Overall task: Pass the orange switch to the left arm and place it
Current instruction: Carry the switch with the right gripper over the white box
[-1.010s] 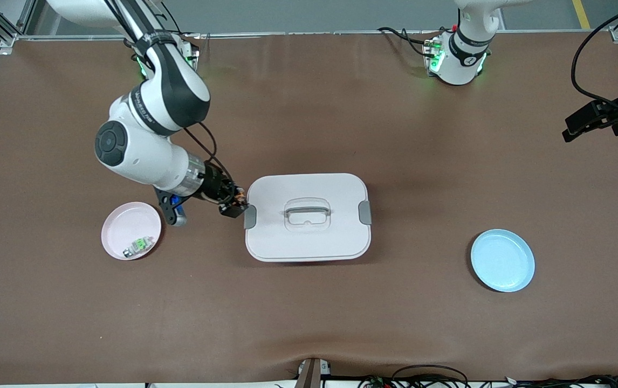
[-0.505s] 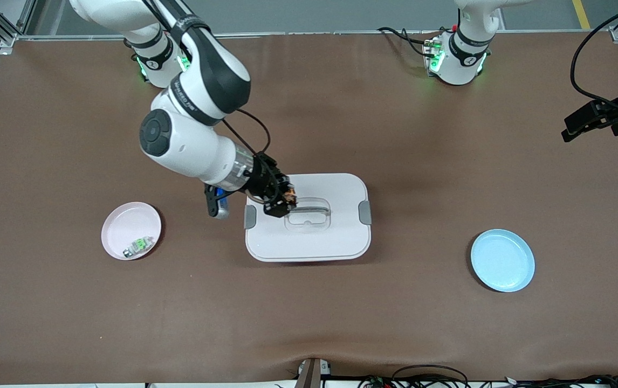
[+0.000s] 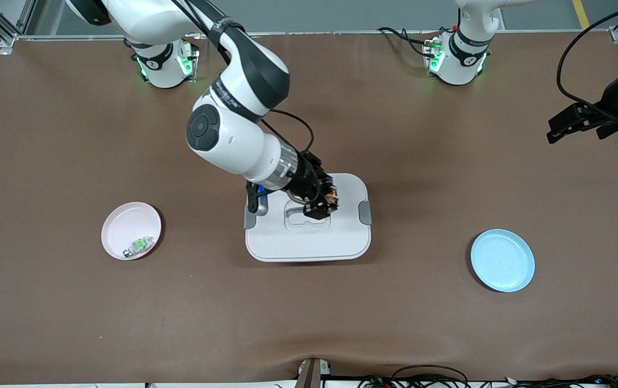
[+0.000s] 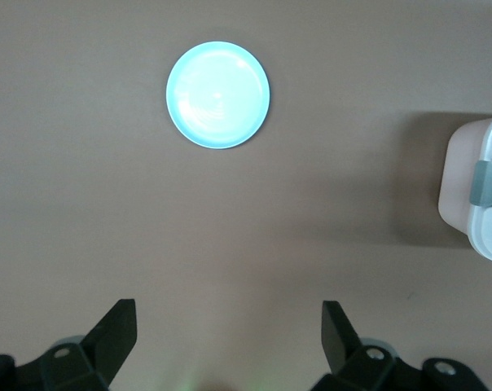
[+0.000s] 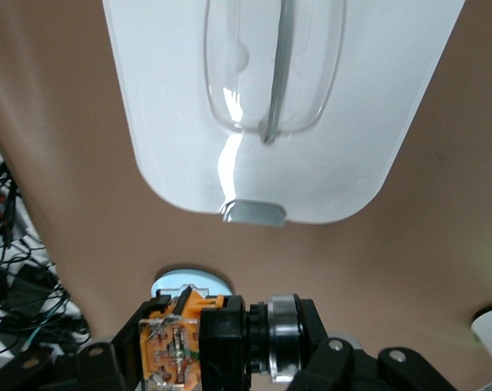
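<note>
Two arms, one handoff pending: orange switch [image 3: 332, 195] clamped in right gripper [image 3: 324, 203] jaws, in the air over the box [image 3: 309, 237] lid.
Left gripper [image 3: 573, 125], jaws wide apart and empty, waits toward 2 o'clock from the switch over bare bench [image 3: 427, 323]; switch's long axis unclear.

Front cam high, faces arm bases, whole surface [image 3: 71, 323] visible. Left wrist cam looks down from well up: blue plate [image 4: 217, 94], box [image 4: 478, 183] edge. Right wrist cam close over box; both shared with front.
</note>
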